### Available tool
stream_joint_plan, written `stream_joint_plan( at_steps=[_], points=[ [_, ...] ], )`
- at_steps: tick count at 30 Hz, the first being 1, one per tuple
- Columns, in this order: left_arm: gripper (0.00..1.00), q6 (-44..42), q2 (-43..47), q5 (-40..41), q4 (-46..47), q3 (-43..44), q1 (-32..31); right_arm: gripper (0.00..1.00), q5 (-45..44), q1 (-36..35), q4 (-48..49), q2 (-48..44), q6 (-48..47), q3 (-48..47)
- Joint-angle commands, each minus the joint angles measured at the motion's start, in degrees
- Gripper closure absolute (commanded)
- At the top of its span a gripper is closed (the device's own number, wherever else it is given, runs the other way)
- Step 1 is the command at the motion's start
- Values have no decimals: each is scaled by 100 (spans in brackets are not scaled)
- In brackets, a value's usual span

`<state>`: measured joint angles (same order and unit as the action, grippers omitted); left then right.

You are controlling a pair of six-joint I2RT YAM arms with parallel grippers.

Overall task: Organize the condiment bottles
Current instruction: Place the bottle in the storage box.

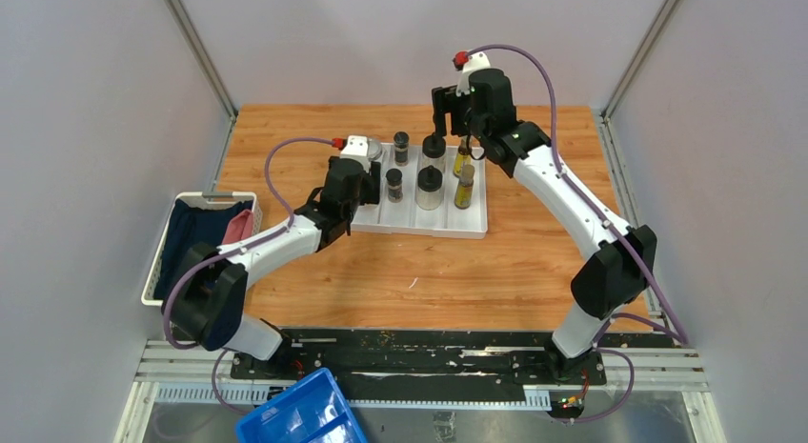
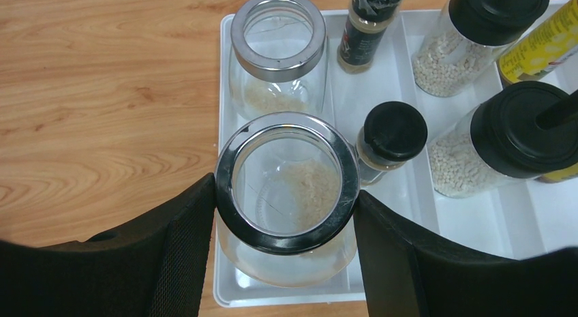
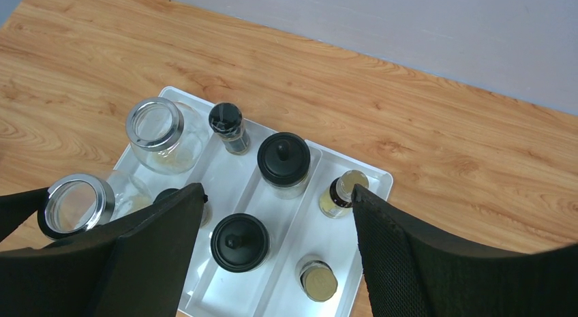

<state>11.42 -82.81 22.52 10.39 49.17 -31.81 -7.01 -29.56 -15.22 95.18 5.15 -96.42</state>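
All the condiment bottles stand in the white divided tray. My left gripper is shut on the near clear glass jar by its metal rim, at the near end of the leftmost compartment. The other jar stands behind it. Two dark shakers, two round black-capped bottles and two yellow oil bottles fill the other compartments. My right gripper is open and empty, high above the tray's right side.
A white basket with blue and pink cloths sits off the table's left edge. A blue bin lies below the arm bases. Bare wooden table surrounds the tray. Grey walls enclose three sides.
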Motion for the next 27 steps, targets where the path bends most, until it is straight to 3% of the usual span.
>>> stream_joint_plan(
  at_steps=[1, 27],
  points=[
    [100, 101, -155, 110, 759, 67, 83, 17, 81, 136, -112, 177, -112, -232],
    [100, 132, -826, 400, 1001, 104, 139, 17, 296, 312, -26, 492, -95, -247]
  ],
)
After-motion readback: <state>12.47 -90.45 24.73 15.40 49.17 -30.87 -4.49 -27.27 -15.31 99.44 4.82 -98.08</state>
